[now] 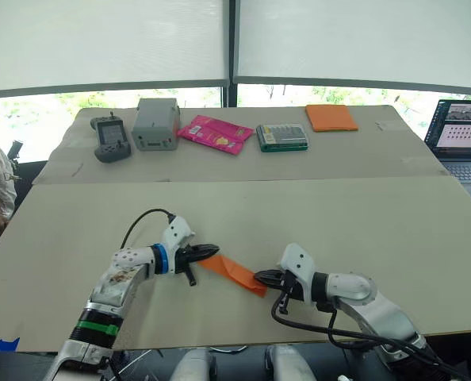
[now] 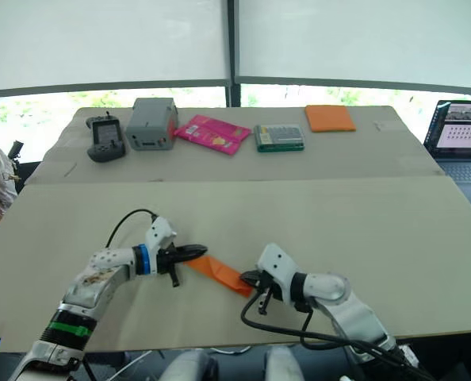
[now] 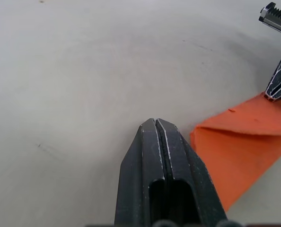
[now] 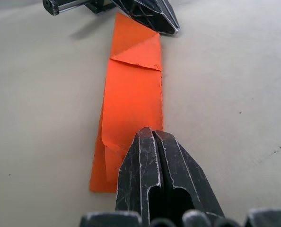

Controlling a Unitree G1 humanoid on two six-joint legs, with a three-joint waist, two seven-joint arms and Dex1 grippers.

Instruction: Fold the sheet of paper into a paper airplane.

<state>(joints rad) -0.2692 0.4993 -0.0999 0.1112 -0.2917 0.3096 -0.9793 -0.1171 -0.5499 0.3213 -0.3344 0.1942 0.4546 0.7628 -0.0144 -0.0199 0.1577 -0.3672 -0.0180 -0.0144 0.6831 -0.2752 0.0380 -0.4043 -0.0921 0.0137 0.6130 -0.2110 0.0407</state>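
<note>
The right gripper, fingers pressed together with nothing between them, bears on the near end of the paper. The left gripper, equally closed and empty, touches the far pointed end. The paper lies folded into a narrow strip on the table, running from 10 to 4 o'clock between the grippers. It looks light, thin, easily torn; take it by a free long edge. No writing is legible.

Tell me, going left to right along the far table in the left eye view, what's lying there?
Black handheld controller → grey box → pink packet → green case → orange pad → laptop at the right edge.
</note>
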